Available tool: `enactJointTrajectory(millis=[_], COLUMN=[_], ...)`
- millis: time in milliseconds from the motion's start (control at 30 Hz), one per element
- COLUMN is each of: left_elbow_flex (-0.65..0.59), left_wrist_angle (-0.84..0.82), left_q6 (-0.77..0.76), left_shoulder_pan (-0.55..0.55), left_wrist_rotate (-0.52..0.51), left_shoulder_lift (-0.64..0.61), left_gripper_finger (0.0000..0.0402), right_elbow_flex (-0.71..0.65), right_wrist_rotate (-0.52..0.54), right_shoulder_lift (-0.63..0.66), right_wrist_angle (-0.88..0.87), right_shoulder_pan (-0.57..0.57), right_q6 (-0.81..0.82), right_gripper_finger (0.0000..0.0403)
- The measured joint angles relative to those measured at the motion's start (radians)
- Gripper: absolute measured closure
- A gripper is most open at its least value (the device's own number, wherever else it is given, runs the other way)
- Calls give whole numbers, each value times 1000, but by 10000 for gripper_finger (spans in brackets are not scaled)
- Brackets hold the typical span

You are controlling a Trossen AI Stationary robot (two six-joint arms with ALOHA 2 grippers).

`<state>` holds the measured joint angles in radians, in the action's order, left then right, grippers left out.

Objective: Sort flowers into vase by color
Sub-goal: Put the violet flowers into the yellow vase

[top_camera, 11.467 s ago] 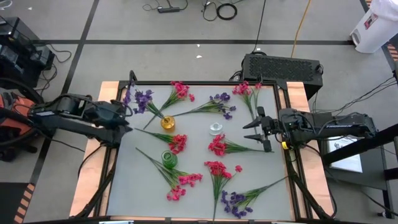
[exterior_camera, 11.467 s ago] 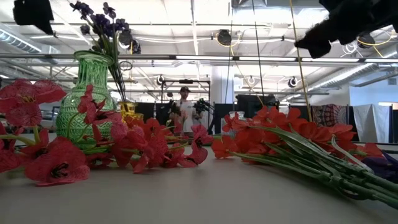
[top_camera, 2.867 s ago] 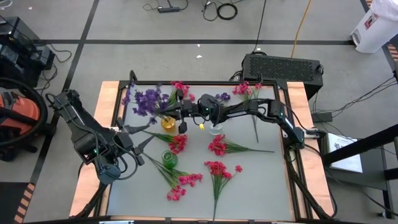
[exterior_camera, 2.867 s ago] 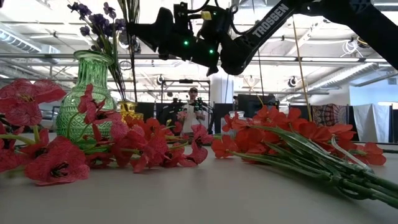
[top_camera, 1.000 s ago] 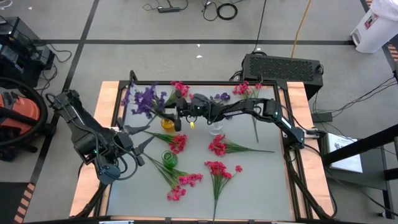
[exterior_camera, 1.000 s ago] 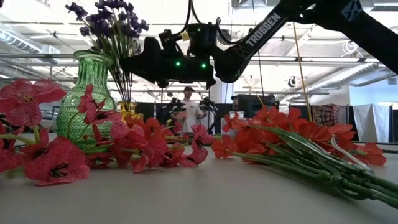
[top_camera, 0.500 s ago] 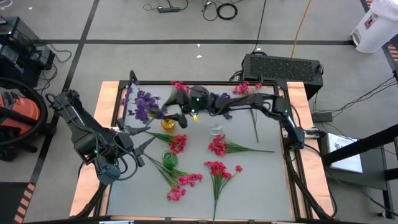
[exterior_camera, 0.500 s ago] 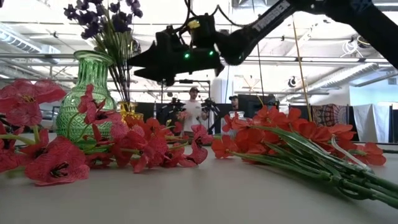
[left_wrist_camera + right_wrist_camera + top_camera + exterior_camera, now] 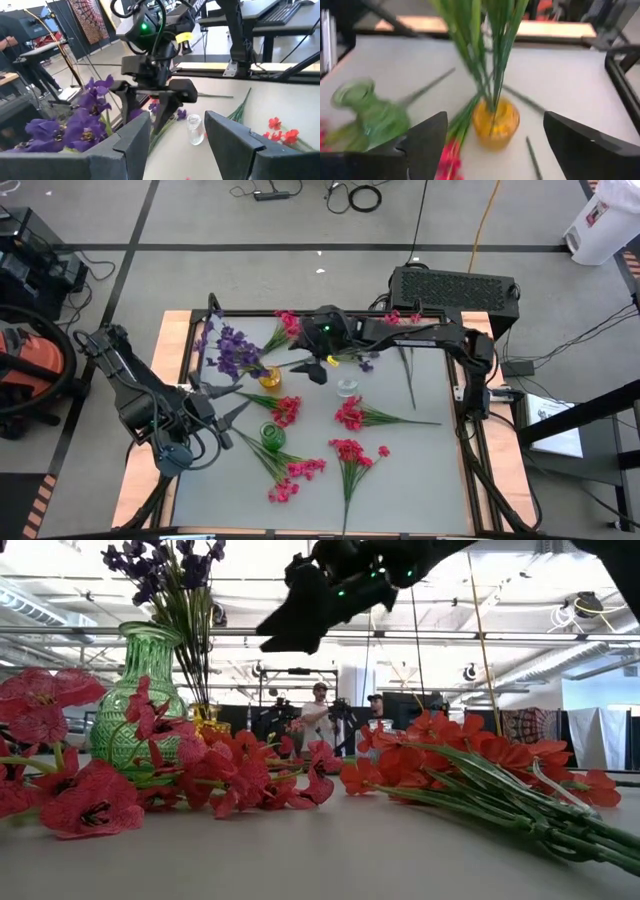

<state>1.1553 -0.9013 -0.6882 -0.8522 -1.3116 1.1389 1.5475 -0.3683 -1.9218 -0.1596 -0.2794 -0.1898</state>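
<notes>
Right hand (image 9: 316, 370) open nr yellow vase (image 9: 270, 377); no legible txt.

— Where is your right arm?
— Stretched across the table's far side, my right gripper (image 9: 308, 368) raised, fingers spread, holding nothing.
— And the left?
— Folded at the left edge, my left gripper (image 9: 222, 398) parted and empty.

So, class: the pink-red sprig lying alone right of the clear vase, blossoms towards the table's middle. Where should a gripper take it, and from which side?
Grip the pink-red sprig midway along its bare green stem, coming straight down from above. The stem lies flat, pointing towards the right arm's side and clear of neighbouring sprigs, while the blossom cluster is bulky and soft.
</notes>
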Motion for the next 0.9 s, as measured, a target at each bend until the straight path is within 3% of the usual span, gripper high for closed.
enactJointTrajectory(millis=[200,433,567,700,900], left_elbow_flex=[1,2,3,52,138], left_wrist_angle=[249,630,786,784,778], left_q6=[281,673,808,834,925], left_shoulder_pan=[1,7,39,103,219], left_wrist_rotate=[27,42,58,122,224], left_shoulder_lift=[0,0,-6,-9,-11], left_gripper_finger=[206,206,206,206,206], right_elbow_flex=[0,0,-1,-1,-1], right_wrist_rotate=[2,5,27,83,81], right_shoulder_lift=[54,55,58,98,205], right_wrist_angle=[-244,-380,-421,-461,-545], right_shoulder_pan=[0,0,0,0,0], right_q6=[-64,-116,-130,-142,-157], right_gripper_finger=[80,80,80,80,80])
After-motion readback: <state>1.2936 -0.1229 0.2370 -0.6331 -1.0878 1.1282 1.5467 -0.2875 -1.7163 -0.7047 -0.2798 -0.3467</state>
